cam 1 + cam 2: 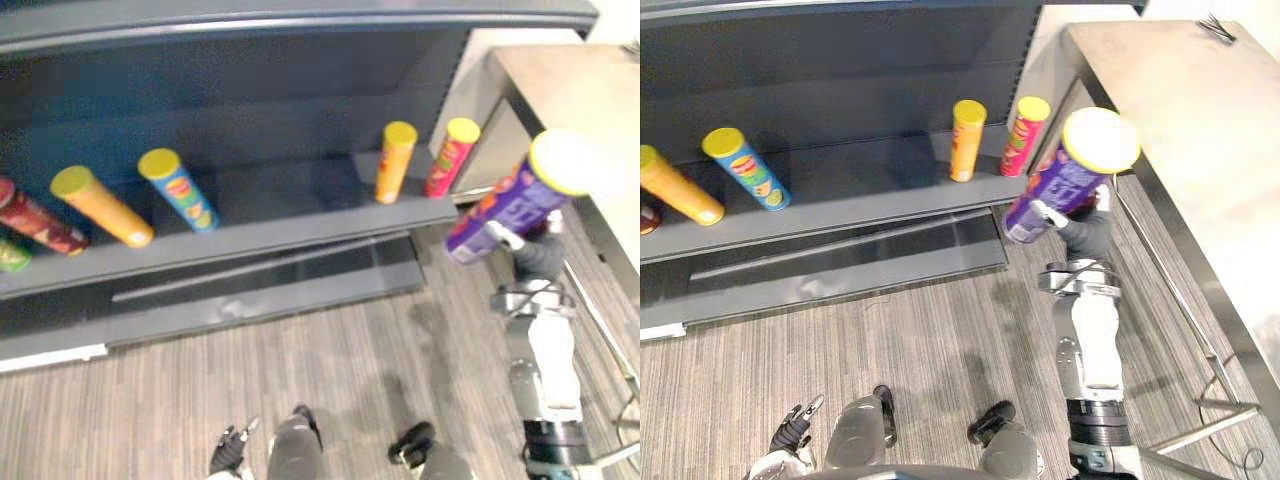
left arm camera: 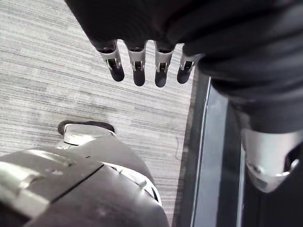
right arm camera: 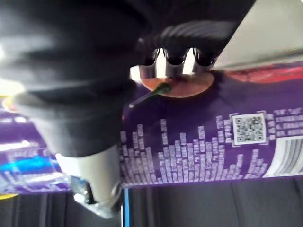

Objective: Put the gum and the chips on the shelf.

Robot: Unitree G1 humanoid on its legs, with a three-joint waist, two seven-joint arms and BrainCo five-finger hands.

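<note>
Right hand (image 1: 1083,236): raised in front of the right end of the shelf (image 1: 870,200). Its fingers (image 3: 161,61) are curled over a purple chips can (image 1: 1065,180) and the thumb (image 3: 92,175) closes on the opposite side, so the can is firmly grasped around its lower half. The can is tilted. Its yellow lid end stands up and away from the fingers, and its base end points down toward the shelf's front edge. The can is held in the air and appears clear of the shelf board.

Beyond the fingertips, on the shelf board, two cans stand close together at the right end: an orange can (image 1: 394,162) and a red can (image 1: 450,158), both with yellow lids. The red can is the nearer to the held can. Well away from the fingers, toward the left of the same board, are a blue can (image 1: 180,190), a second orange can (image 1: 105,208) and a dark red can (image 1: 35,222). All three appear to lean.

On the outer side of the right hand stands a pale table (image 1: 1180,110).

Left hand (image 1: 790,432): hanging low. Its fingers (image 2: 137,71) are straight and relaxed, grasping nothing. Grey striped floor (image 2: 57,71) lies past the fingertips.
</note>
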